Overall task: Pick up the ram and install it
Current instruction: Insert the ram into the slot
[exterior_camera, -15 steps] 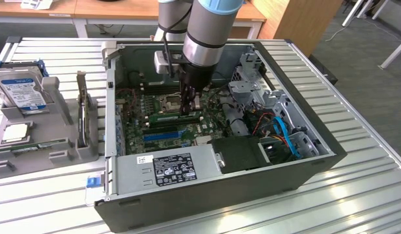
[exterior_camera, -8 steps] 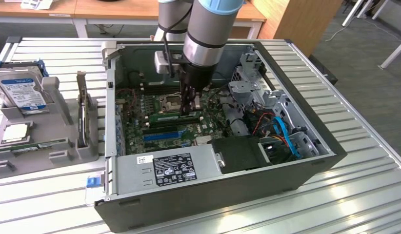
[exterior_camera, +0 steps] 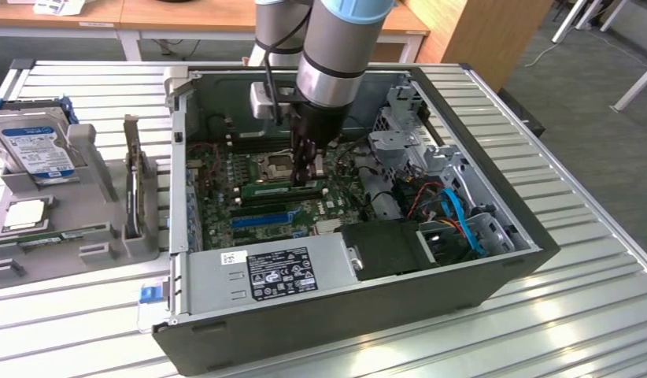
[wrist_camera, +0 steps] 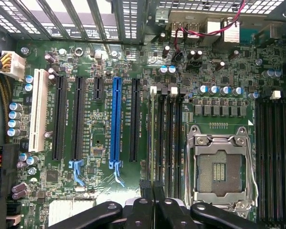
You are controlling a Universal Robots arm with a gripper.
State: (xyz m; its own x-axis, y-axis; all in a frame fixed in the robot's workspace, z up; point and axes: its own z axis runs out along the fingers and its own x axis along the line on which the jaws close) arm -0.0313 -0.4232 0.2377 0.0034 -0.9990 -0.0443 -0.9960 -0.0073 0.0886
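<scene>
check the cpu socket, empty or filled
Empty: the cpu socket shows bare gold contacts inside its metal frame, no chip seated.

- My hand [exterior_camera: 305, 181] hangs inside the case [exterior_camera: 355, 323], above the motherboard [exterior_camera: 223, 206].
- The ram [exterior_camera: 266, 190] lies across the motherboard, directly under my hand.
- The case rests on the surface [exterior_camera: 575, 339]; a hard drive [exterior_camera: 31, 147] stands to the exterior view's left of it.

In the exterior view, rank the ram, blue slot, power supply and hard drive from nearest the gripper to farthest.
1. ram, between the jaws.
2. blue slot, beside it on the motherboard.
3. power supply, at the case's near edge.
4. hard drive, outside the case, exterior view's left.
</scene>
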